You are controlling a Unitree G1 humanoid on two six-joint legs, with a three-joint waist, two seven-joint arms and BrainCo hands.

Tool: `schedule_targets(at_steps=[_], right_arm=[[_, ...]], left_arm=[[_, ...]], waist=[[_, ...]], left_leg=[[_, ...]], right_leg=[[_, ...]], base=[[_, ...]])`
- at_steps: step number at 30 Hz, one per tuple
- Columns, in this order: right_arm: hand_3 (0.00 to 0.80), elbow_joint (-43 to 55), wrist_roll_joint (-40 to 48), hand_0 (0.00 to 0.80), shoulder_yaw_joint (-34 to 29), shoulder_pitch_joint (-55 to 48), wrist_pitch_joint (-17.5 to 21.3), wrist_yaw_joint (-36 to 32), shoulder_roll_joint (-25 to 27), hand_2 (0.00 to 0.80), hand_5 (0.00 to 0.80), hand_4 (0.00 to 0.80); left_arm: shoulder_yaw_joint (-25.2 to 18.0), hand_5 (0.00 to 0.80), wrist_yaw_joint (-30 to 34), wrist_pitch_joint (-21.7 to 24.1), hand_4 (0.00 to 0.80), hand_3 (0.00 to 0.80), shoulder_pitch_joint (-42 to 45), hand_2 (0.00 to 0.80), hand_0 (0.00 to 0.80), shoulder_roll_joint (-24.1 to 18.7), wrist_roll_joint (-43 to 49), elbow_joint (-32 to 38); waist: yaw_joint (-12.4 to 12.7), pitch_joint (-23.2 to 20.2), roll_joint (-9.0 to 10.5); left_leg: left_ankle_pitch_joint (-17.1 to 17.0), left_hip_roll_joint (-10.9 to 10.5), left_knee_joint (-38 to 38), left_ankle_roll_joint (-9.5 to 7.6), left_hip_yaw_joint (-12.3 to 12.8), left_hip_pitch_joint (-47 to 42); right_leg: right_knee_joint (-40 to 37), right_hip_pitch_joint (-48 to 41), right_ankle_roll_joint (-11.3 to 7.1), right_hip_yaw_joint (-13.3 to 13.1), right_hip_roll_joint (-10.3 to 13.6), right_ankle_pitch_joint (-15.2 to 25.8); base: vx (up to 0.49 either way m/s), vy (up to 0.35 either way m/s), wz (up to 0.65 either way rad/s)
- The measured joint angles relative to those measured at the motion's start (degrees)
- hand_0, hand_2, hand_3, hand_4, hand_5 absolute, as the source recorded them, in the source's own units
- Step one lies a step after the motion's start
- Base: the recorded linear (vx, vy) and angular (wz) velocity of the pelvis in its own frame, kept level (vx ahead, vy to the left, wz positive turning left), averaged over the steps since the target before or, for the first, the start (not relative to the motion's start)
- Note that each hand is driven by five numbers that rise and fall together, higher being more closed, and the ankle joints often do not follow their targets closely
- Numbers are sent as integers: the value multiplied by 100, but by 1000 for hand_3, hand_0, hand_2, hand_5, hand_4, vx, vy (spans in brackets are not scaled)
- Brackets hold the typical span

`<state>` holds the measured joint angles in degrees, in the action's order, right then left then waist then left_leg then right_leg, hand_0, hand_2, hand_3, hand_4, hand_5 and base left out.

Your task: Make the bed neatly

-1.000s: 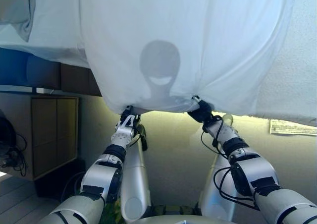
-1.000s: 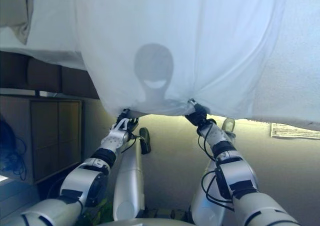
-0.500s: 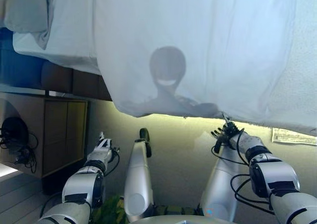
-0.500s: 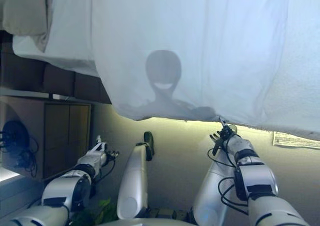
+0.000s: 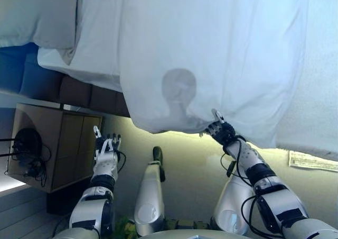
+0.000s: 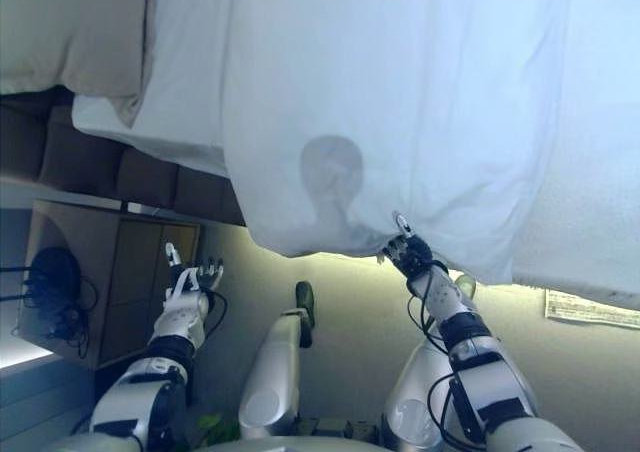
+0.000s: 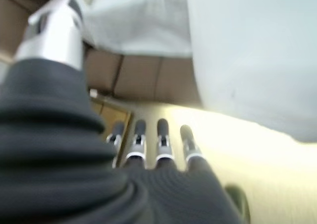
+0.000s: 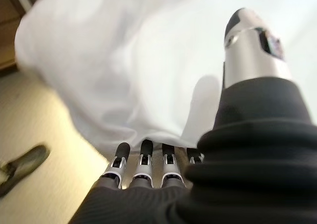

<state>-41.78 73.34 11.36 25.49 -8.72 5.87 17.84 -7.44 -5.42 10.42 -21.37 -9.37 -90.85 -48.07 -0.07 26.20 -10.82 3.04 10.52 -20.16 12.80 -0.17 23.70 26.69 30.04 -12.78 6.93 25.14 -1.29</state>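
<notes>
1 sheet [image 5: 211,54], 1 pillow [image 5: 37,14], 1 cabinet [image 5: 58,149]

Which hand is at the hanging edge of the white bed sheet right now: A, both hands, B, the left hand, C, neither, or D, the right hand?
D: the right hand reaches the white bed sheet's hanging edge, while the left hand is open in the air, clear of it.

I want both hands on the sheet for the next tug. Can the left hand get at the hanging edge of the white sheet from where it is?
Probably yes. The left hand is open and holds nothing, below and to the side of the white sheet. Only open space lies between them. The right hand is already at the hem.
</notes>
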Motion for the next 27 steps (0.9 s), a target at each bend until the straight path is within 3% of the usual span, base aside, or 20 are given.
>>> schedule_targets(at_steps=[6,14,19,24,27], right_arm=[[0,385,74,0,-62,-1107,54,-26,-22,0,0,0],[0,284,385,0,-491,-1707,124,328,-316,0,0,0],[0,-1419,380,0,-1649,-1979,130,344,-365,0,0,0],[0,-2786,385,0,-2600,-2646,165,401,88,0,0,0],[0,-3118,379,0,-2860,-2989,167,366,276,0,0,0]], left_arm=[[197,0,644,-5,0,0,790,0,0,111,10,414],[65,0,680,-443,0,0,1088,0,0,21,13,412],[-266,0,566,-701,0,0,1261,0,0,-115,131,229],[-715,0,542,-978,0,0,1413,0,0,-457,609,-244],[-889,0,545,-1110,0,0,1473,0,0,-614,729,-279]], waist=[[94,-548,70],[97,-941,296],[95,-1380,445],[82,-1929,623],[72,-2133,689]], left_leg=[[-141,-29,572,-54,34,-551],[-170,-27,780,-34,192,-1054],[-158,15,1068,-56,314,-1493],[-177,77,1414,-37,483,-2021],[-185,132,1593,-26,505,-2187]], right_leg=[[-648,-691,-84,247,-5,183],[-1185,-1439,-126,463,-6,340],[-1663,-1935,-122,485,-104,471],[-2180,-2477,-130,516,-228,607],[-2353,-2649,-132,532,-317,637]], base=[[105,-94,5],[132,-38,3],[125,-103,-6],[144,-102,-10],[93,-137,-7]])
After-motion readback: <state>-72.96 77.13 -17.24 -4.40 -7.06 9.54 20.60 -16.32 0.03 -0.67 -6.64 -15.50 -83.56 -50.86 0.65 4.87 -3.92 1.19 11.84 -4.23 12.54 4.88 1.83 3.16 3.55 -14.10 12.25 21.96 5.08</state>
